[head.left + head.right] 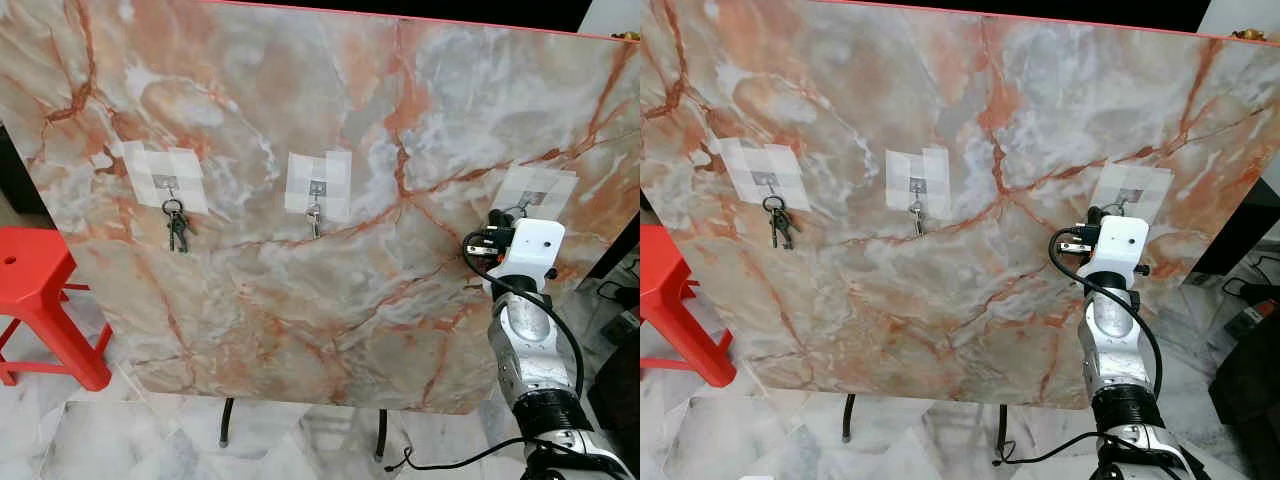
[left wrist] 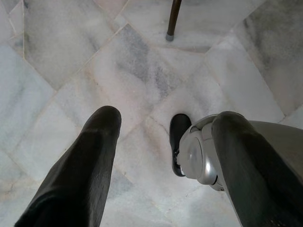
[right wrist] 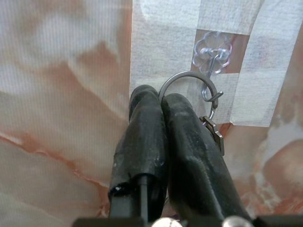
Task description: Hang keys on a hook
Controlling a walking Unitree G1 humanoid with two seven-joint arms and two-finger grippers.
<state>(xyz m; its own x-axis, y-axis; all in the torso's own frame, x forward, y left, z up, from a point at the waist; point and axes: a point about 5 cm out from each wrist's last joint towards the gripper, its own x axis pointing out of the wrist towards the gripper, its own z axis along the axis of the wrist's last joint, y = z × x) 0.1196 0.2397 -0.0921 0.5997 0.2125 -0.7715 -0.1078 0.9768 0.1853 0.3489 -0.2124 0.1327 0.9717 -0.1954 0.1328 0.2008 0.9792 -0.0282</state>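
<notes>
An upright marble board (image 1: 330,290) carries three taped hooks. My right gripper (image 3: 160,97) is raised to the right hook (image 3: 214,51) and is shut on a silver key ring (image 3: 184,76). The ring's top sits above the hook's wire tip; whether it is threaded on cannot be told. A key (image 3: 215,135) hangs partly hidden behind my fingers. In the left eye view the white wrist housing (image 1: 528,252) covers the gripper below that hook (image 1: 527,200). A bunch of keys (image 1: 176,228) hangs on the left hook. My left gripper (image 2: 165,132) hangs open over the floor.
The middle hook (image 1: 315,212) holds a small metal piece. A red stool (image 1: 40,300) stands at the left beside the board. The board's thin black legs (image 1: 226,420) rest on a marble floor (image 1: 120,440). A black cable (image 1: 450,462) lies near my right arm.
</notes>
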